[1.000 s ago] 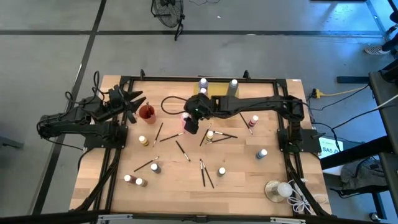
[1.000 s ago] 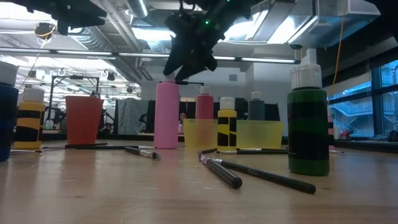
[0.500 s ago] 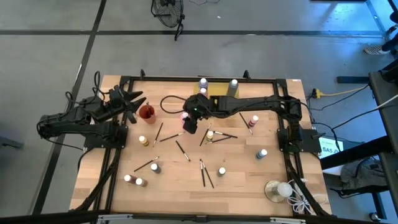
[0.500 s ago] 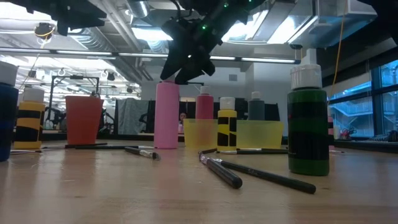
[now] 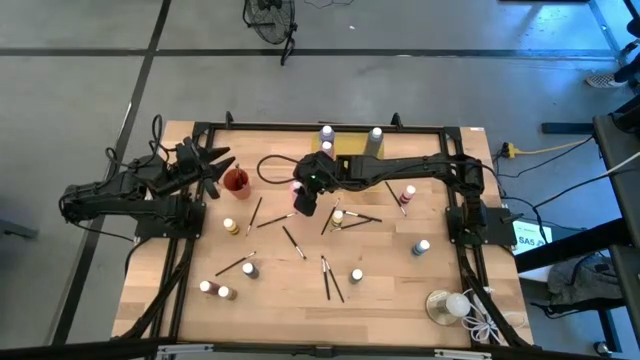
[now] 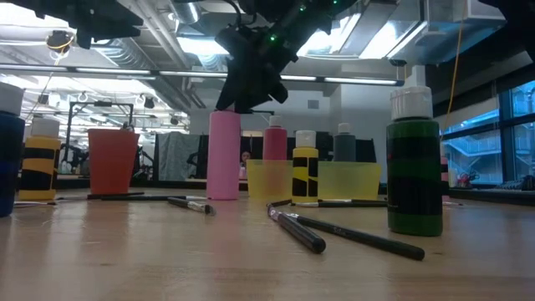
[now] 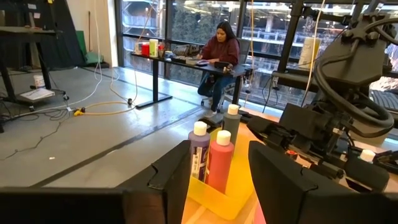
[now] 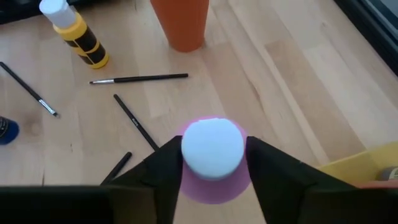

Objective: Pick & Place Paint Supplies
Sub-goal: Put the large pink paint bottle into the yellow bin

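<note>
Most supplies lie loose around your right gripper (image 8: 212,163), whose fingers straddle the pink bottle's (image 8: 213,163) cap, ungrasped.

High camera stares straight down over the whole bench (image 5: 400,300); low one sits at bench level, close, facing the room. Left wrist camera looks past its jaws toward the windows. Right wrist camera points down, very near the pink bottle (image 8: 212,163) – same bottle in the low (image 6: 224,155) and high views
</note>
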You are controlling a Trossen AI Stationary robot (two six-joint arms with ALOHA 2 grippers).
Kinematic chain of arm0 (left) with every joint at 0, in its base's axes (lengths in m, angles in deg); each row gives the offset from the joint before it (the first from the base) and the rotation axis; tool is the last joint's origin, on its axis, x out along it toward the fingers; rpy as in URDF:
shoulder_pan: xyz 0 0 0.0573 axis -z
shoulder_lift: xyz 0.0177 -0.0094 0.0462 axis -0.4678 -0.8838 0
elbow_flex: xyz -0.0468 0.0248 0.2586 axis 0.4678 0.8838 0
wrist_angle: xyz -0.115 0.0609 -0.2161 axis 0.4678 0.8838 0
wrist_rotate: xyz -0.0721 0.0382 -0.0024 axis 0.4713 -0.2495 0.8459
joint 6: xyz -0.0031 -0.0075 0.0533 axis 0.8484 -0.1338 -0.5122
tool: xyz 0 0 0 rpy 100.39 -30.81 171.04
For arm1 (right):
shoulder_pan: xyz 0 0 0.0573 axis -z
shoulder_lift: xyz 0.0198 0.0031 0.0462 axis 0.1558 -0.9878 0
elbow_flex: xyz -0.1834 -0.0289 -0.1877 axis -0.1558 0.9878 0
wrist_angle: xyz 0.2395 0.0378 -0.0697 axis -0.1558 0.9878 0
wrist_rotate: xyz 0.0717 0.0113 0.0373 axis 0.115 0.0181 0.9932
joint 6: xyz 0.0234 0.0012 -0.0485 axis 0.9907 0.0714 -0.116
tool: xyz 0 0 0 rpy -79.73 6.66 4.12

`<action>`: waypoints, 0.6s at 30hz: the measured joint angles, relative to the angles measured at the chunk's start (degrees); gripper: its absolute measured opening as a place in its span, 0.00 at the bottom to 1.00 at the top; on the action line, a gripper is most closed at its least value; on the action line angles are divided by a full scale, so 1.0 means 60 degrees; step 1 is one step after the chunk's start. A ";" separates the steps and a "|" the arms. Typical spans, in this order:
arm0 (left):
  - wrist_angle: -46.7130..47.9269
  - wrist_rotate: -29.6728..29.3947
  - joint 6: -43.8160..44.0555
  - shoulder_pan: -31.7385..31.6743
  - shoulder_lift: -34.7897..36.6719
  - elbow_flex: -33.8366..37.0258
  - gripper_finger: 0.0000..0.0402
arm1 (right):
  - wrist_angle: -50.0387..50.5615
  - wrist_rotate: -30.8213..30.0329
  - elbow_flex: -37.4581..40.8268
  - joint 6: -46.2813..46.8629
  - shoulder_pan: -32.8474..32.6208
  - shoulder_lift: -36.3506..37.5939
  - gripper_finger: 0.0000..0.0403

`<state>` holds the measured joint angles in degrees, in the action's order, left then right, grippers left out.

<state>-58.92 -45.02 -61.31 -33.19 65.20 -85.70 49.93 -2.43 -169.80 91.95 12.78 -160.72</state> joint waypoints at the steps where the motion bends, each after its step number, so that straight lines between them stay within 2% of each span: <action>1: -0.0004 0.0000 0.0000 0.0001 0.0000 0.0000 0.39 | 0.0000 -0.0006 -0.0001 0.0028 0.0000 0.0000 0.39; 5: 0.0004 0.0000 0.0001 0.0000 0.0000 0.0000 0.38 | 0.0004 -0.0034 -0.0007 0.0050 0.0007 0.0000 0.29; 18: 0.0211 0.0004 0.0001 0.0001 0.0000 0.0000 0.38 | 0.0080 -0.0042 -0.0007 0.0374 0.0004 0.0000 0.29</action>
<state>-57.65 -45.00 -61.30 -33.19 65.20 -85.70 50.41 -2.68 -169.84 94.20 12.80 -160.72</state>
